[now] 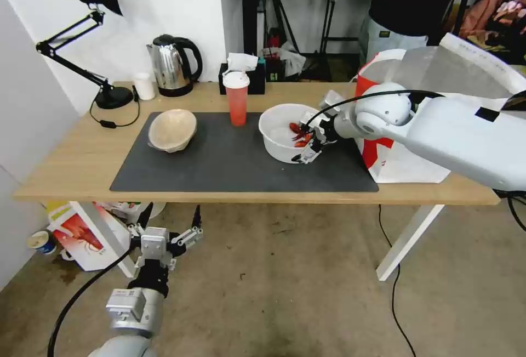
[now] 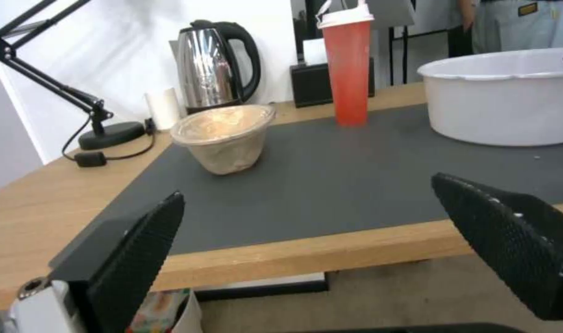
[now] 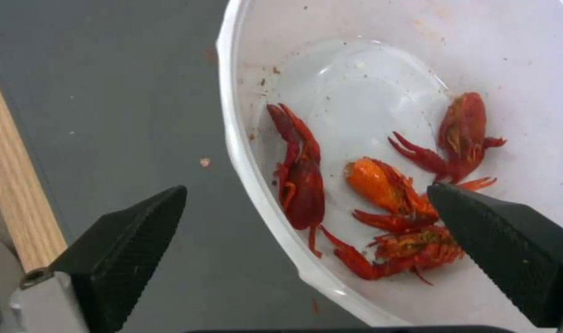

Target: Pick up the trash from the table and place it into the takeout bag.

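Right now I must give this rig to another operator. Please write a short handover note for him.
Right gripper: jaws open, straddling the rim of the white bowl, not closed.
Left gripper: open, idle below the table edge.
Red cup and beige bowl stand on the mat.
Takeout bag stands at the table's right end.
Done: nothing bagged.
Left: all three items.

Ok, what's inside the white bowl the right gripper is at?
Red crayfish scraps lie on the bottom of the white bowl; the open right gripper straddles its rim, one finger covering some scraps.
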Tool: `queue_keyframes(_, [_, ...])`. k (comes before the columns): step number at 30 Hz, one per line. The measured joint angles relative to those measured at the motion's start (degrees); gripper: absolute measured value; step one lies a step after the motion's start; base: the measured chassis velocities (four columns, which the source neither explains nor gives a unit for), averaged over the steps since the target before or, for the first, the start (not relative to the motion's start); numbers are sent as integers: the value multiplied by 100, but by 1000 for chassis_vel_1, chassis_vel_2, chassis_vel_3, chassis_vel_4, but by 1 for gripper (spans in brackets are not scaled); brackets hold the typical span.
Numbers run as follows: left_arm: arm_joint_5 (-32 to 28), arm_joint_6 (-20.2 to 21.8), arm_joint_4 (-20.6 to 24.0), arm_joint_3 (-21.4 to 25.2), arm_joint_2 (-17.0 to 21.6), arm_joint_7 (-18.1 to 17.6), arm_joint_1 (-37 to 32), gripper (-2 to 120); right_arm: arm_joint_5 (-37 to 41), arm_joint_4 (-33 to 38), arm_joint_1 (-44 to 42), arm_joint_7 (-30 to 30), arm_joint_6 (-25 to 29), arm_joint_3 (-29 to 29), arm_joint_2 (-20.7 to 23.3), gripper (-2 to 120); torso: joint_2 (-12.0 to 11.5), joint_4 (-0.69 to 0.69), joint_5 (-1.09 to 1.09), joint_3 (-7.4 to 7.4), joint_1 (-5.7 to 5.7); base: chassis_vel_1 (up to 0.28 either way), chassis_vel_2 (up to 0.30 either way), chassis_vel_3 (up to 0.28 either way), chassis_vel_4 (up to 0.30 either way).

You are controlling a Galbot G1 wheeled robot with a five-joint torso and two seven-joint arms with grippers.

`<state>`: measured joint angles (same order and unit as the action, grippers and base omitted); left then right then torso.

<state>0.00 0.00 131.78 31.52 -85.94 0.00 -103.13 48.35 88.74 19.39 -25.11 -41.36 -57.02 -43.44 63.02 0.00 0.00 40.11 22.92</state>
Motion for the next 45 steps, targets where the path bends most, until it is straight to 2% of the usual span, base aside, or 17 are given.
queue_keyframes(40, [0, 0, 0, 0, 0, 0, 0, 100, -57, -346, -210, 27, 1, 55, -146, 100, 0, 0, 0, 0, 0, 0, 0, 0, 0])
queue_keyframes(45, [0, 0, 0, 0, 0, 0, 0, 100, -46, -424, -228, 9, 0, 53, -161, 84, 0, 0, 1, 0, 0, 0, 0, 0, 0])
